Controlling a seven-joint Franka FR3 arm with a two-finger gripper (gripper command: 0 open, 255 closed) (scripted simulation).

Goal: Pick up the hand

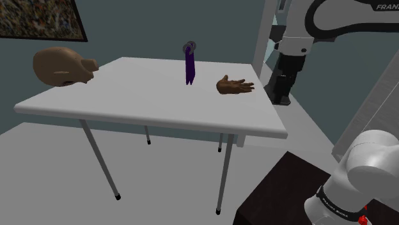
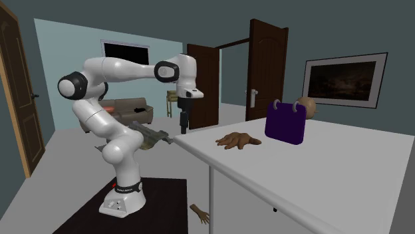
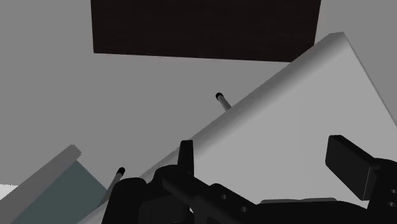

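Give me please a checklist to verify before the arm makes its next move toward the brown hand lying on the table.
1. Fingers of the robot hand stand apart: ok.
2. Nothing sits between the fingers: ok.
3. Robot hand is over the brown hand figure: not ok. It hangs beside the edge of the table, apart from the figure.
4. Figure is free of neighbours: ok. The purple object stands apart from it.
5. Fingertips are higher than the tabletop, for a safe sideways move: cannot tell.
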